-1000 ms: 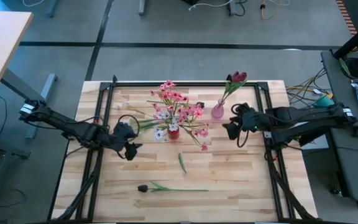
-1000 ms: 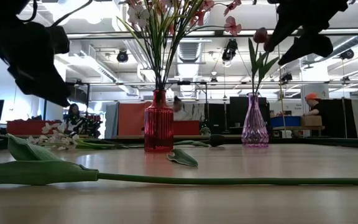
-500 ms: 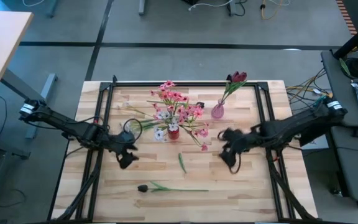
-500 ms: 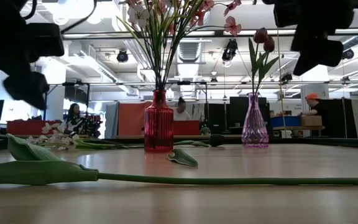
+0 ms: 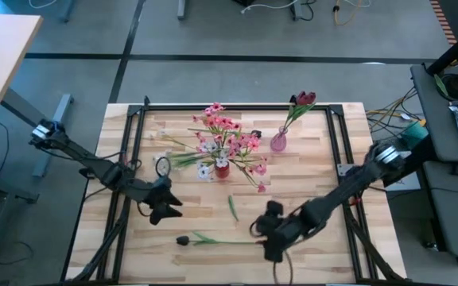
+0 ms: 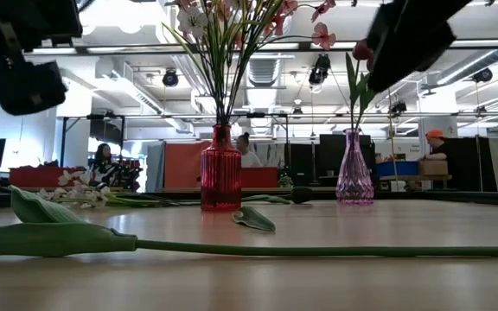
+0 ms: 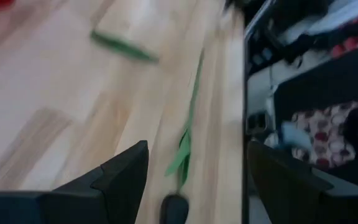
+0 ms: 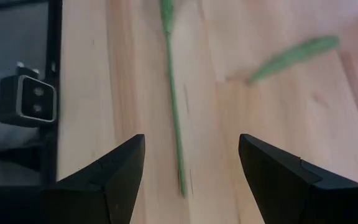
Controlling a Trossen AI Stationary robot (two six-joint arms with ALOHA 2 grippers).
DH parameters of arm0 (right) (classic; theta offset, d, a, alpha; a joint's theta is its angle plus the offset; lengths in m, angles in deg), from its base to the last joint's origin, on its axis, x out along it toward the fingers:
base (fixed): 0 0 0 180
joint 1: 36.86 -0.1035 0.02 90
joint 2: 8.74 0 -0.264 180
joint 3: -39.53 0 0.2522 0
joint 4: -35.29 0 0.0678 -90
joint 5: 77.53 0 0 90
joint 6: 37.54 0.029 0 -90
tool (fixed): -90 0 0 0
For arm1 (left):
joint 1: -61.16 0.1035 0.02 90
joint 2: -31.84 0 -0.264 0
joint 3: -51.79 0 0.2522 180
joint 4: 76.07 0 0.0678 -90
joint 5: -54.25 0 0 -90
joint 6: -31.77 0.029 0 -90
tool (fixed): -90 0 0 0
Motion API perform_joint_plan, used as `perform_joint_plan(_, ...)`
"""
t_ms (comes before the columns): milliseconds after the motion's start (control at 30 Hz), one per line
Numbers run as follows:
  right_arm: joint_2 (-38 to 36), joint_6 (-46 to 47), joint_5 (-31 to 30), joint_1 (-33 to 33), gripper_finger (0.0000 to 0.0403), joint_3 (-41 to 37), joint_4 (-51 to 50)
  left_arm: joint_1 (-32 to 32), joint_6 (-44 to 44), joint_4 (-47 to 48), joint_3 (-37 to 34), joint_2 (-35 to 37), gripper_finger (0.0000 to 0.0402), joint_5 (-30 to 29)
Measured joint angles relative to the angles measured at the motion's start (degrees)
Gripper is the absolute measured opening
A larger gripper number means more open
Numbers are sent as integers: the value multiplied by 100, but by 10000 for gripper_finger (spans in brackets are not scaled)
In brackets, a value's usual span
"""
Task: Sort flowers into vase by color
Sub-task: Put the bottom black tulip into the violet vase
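Note:
A near-black tulip [image 5: 183, 239] lies flat on the table near its near edge, its green stem [image 5: 237, 242] pointing to the table's right. My left gripper [image 5: 165, 213] hovers open just on the far-left side of the bud [image 7: 176, 211]. My right gripper [image 5: 265, 236] is open over the stem's free end [image 8: 178, 149], touching nothing. A red vase [image 5: 223, 168] holds pink sprays [image 5: 227, 133]. A pink vase [image 5: 278, 143] holds a dark red tulip [image 5: 304, 98]. White sprigs [image 6: 76, 195] lie on the table left of the red vase.
A loose green leaf [image 5: 233, 208] lies between the red vase and the tulip. A black frame rail [image 5: 348, 214] runs along each side of the table. Bare wood [image 5: 316, 262] lies along the near edge. People show in the room [image 6: 102, 160] beyond the table.
My right gripper has swung from beside the pink vase toward the table's near edge and left, ending over the lying tulip's stem end. My left gripper has moved a little toward the near edge, closer to the bud. The flowers and vases have stayed put.

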Motion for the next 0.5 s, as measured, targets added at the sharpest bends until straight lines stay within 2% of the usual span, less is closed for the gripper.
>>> perform_joint_plan(200,1247,-479,-301,39,248,985,-4,-754,-182,-171,0,-28,256,-1311)
perform_joint_plan(300,1768,-666,-317,84,242,1468,2,-1145,-192,-606,0,-172,256,-2049)
perform_joint_plan(500,2612,-1007,-539,254,224,2467,52,-1686,286,-1810,0,-639,256,-2732)
